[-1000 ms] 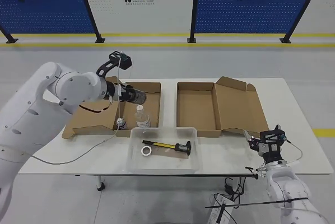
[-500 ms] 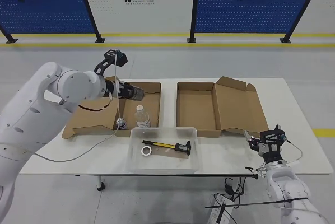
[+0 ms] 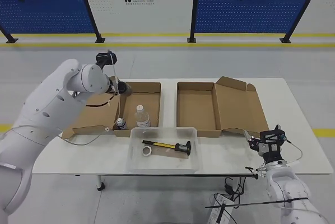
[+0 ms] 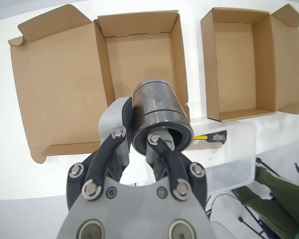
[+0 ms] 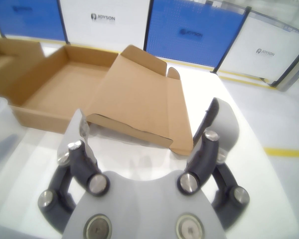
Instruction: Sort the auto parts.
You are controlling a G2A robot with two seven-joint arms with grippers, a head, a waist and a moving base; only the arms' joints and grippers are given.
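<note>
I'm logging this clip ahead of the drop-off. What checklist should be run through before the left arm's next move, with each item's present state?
1. Grip: left pincer is shut on the metal cylinder: ok.
2. Aim: in the left wrist view the cylinder lines up with the left box: ok.
3. Free floor: the far part of that box is bare. The bottle and small can stand at its near end: ok.
4. Height above the box floor: still well up.
5. Other arm: right pincer is open, by the right box, out of the way: ok.
</note>
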